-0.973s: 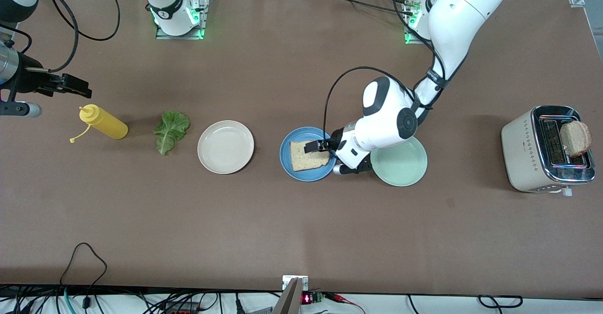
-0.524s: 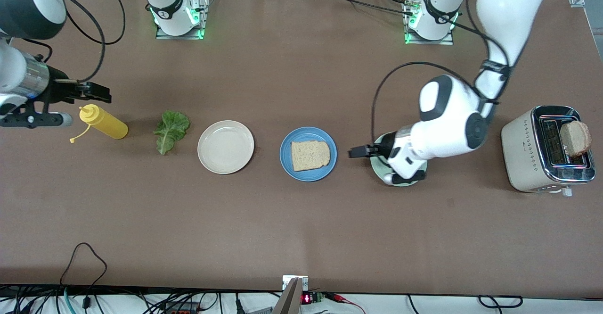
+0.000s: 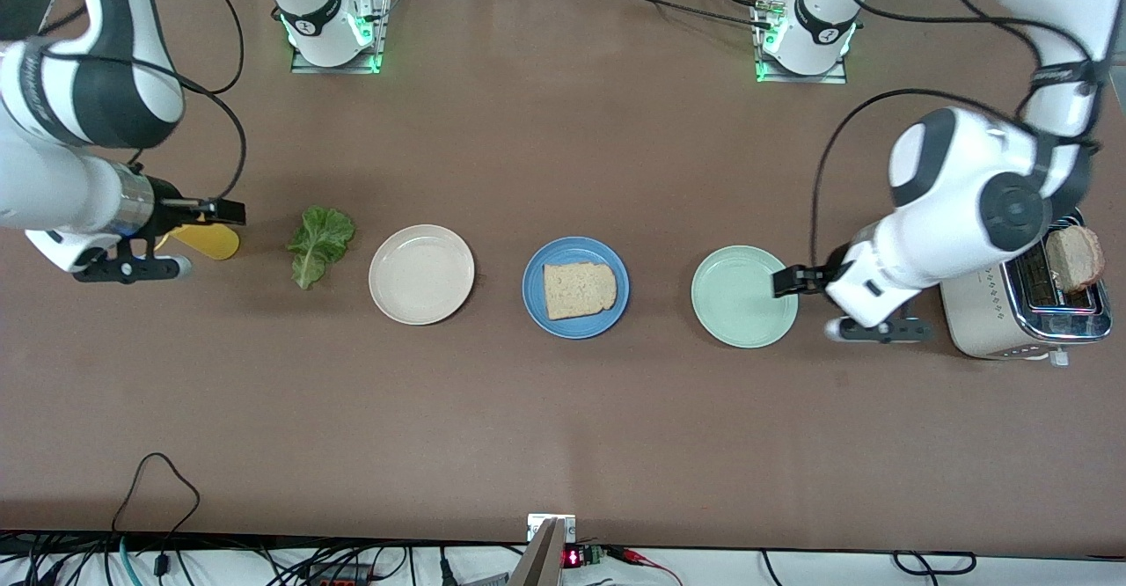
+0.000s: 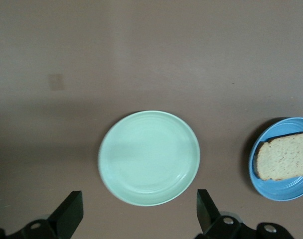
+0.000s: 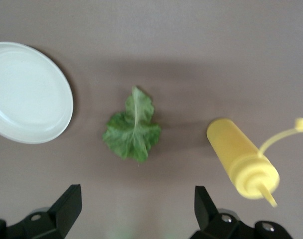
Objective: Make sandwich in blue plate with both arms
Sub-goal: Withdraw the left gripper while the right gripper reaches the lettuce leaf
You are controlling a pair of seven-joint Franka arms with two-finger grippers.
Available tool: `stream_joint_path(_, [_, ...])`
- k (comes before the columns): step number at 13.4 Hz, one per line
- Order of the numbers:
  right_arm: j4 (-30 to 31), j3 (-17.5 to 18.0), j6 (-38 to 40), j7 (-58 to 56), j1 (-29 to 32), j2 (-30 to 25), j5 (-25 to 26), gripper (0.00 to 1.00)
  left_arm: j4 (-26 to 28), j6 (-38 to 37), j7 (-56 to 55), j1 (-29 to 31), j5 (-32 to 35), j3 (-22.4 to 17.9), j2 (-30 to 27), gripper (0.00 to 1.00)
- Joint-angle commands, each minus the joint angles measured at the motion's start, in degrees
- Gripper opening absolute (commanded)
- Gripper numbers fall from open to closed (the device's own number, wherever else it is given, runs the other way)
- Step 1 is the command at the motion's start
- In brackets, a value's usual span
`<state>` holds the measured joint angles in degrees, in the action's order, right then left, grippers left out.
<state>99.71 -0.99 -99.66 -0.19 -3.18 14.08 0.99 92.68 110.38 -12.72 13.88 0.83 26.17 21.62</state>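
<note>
The blue plate (image 3: 534, 291) sits mid-table with a single slice of light brown bread (image 3: 578, 289) lying flat on it and nothing on top. In the left wrist view the blue plate (image 4: 281, 189) and its bread (image 4: 283, 157) show off to one side. A ruffled green lettuce leaf (image 3: 319, 243) lies on the table toward the right arm's end. My left gripper (image 3: 787, 281) hangs open and empty over the pale green plate's edge on the toaster side. My right gripper (image 3: 224, 210) is open and empty over the yellow bottle (image 3: 207, 241), beside the lettuce (image 5: 133, 130).
A cream-white plate (image 3: 421, 274) lies between the lettuce and the blue plate. A pale green plate (image 3: 744, 296) lies between the blue plate and a toaster (image 3: 976, 287), which holds a second bread slice (image 3: 1073, 258). Cables trail along the table's near edge.
The left arm has drawn back from the blue plate, across the pale green plate, toward the toaster. The right arm has swung in over the yellow bottle toward the lettuce. The bread stayed on the plate.
</note>
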Motion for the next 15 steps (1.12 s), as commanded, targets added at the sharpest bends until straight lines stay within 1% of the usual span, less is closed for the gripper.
stream_joint_path(1, [11.26, -0.15, -12.88, 0.72, -0.42, -2.47, 0.76, 1.0, -7.12, -7.87, 4.44, 1.77, 4.86, -0.06, -1.23, 1.0])
stream_joint_path(2, [14.34, -0.15, -17.02, 0.72, -0.42, -2.56, 0.76, 1.0, -9.07, -8.77, 6.64, 0.72, 5.58, -2.24, -1.66, 1.0])
stream_joint_path(3, [17.59, -0.15, -21.24, 0.72, -0.42, -2.56, 0.76, 1.0, -9.79, -8.95, 7.79, -1.03, 5.15, -5.48, -2.45, 1.0])
stream_joint_path(4, [21.28, -0.15, -26.5, 0.72, -0.51, -2.56, 0.76, 1.0, -11.36, -9.3, 8.58, -3.83, 4.54, -10.82, -2.63, 1.0])
stream_joint_path(5, [24.54, -0.15, -31.86, 0.72, -0.51, -2.48, 0.76, 1.0, -11.99, -9.91, 9.99, -7.69, 2.09, -17.49, -3.68, 1.0])
stream_joint_path(6, [26.92, -0.15, -36.53, 0.72, -0.51, -1.95, 0.76, 1.0, -11.99, -10.7, 11.04, -11.03, -1.24, -22.69, -5.17, 1.0])
stream_joint_path(7, [27.99, -0.15, -39.79, 0.72, -0.42, -0.73, 0.68, 1.0, -11.21, -11.49, 11.23, -13.24, -2.31, -25.87, -7.27, 1.0])
stream_joint_path(9, [28.0, -0.15, -43.24, 1.5, -0.51, 1.99, 0.68, 1.0, -9.45, -16.4, 10.8, -13.35, -2.24, -26.0, -10.97, 1.0])
stream_joint_path(10, [28.0, -0.15, -44.91, 1.86, -0.6, 3.22, 0.68, 1.0, -9.18, -16.86, 10.7, -13.26, -2.06, -25.99, -12.03, 1.0])
stream_joint_path(11, [27.91, -0.15, -45.88, 1.86, -0.68, 4.46, 0.68, 1.0, -7.87, -16.86, 10.79, -13.17, -2.06, -25.99, -13.26, 1.0])
stream_joint_path(14, [27.91, -0.15, -48.17, 1.95, -0.95, 7.45, 0.68, 1.0, -0.24, -13.71, 10.79, -13.26, -1.88, -25.82, -18.88, 1.0])
stream_joint_path(15, [27.91, -0.15, -48.61, 1.95, -0.95, 8.15, 0.68, 1.0, 1.18, -13.35, 10.79, -13.26, -1.88, -25.82, -19.68, 1.0])
